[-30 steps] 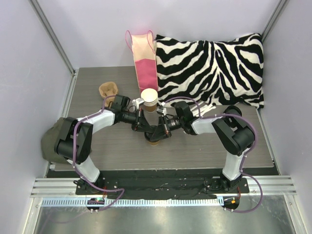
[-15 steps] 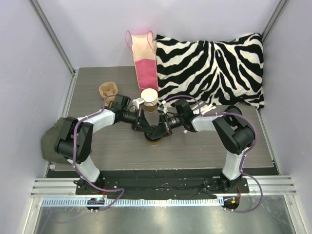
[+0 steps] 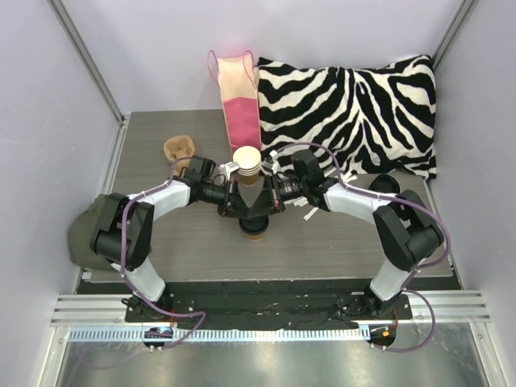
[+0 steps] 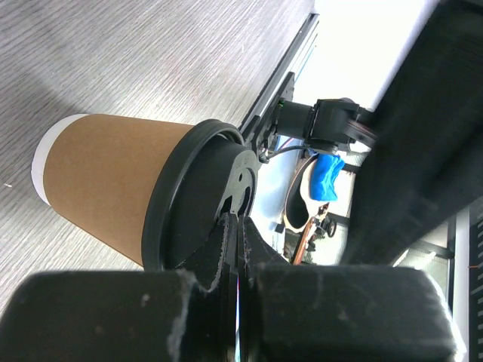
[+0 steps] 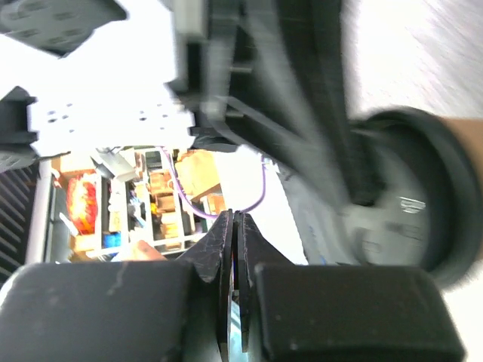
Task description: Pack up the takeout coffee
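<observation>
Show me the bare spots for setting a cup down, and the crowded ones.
Bare grey tabletop runs along the near edge, flanking the lidded kraft-brown cup, and in the far-left corner behind the tan moulded-pulp carrier. Crowded: the middle, where left arm and right arm meet by the stacked cream-white cups; the zebra-striped pillow fills the far right.

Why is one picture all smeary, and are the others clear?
Right wrist view: the black lid is streaked with blur, and the background is washed-out white. Left wrist view: the brown cup is sharp, with glare at upper right. Top view: crisp, evenly lit.
</observation>
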